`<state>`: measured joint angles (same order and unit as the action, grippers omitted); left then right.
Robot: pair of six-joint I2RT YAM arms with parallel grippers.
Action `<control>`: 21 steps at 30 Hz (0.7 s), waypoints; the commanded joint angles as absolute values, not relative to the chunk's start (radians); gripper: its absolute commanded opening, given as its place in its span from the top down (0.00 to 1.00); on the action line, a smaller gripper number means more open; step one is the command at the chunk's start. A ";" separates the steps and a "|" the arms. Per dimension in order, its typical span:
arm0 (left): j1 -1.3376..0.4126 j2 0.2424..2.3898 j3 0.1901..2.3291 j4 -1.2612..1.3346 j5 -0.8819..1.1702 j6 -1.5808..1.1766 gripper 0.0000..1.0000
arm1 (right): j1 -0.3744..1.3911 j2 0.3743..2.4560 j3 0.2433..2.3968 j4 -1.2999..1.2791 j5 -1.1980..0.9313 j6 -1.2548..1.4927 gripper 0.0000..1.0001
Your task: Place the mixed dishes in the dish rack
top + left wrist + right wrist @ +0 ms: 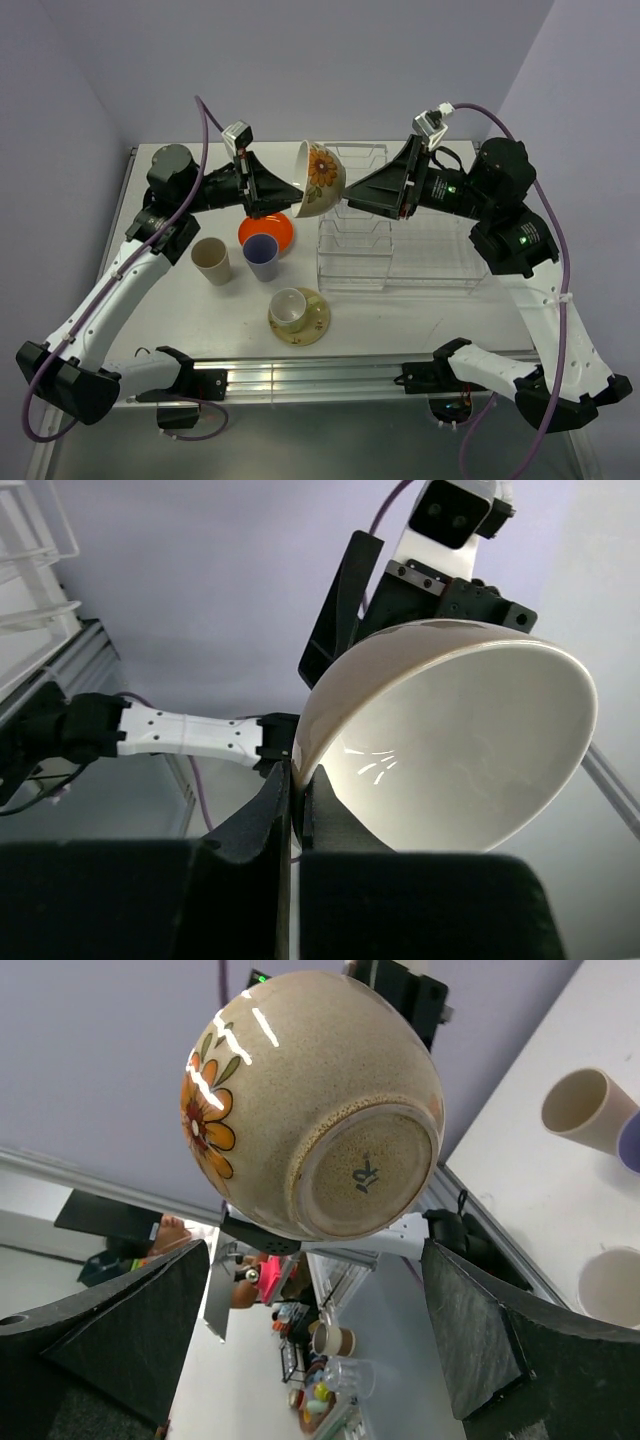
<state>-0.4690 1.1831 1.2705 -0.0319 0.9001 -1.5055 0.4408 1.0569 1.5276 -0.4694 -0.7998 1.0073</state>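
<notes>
In mid-air, left tool [296,792] clamps the bowl [322,178] rim (right tool [352,196] spread, just beside).

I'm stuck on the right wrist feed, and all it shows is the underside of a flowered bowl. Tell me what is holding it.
Observer: The left gripper is holding it. Its jaws are shut on the rim of the bowl, one inside and one outside.
Operator: Now place the dish rack for me.
Observer: In the top view the dish rack sits in front of your right arm. The bowl hangs tilted in the air at the rack's left edge, not yet in it.
</notes>
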 commanded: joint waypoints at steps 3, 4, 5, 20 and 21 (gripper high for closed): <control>-0.471 1.163 1.256 0.253 0.942 -1.663 1.00 | 0.446 1.031 1.539 -0.359 -0.816 1.032 0.06; -0.472 1.167 1.265 0.233 0.939 -1.651 1.00 | 0.446 1.034 1.548 -0.417 -0.787 1.017 0.06; -0.471 1.169 1.264 0.223 0.937 -1.644 1.00 | 0.446 1.035 1.568 -0.443 -0.775 0.984 0.06; -0.488 1.243 1.557 -0.608 0.604 -1.157 1.00 | 0.532 1.146 1.807 -0.821 -0.516 0.756 0.07; -0.488 1.238 1.551 -0.606 0.606 -1.158 1.00 | 0.538 1.157 1.815 -0.828 -0.491 0.750 0.07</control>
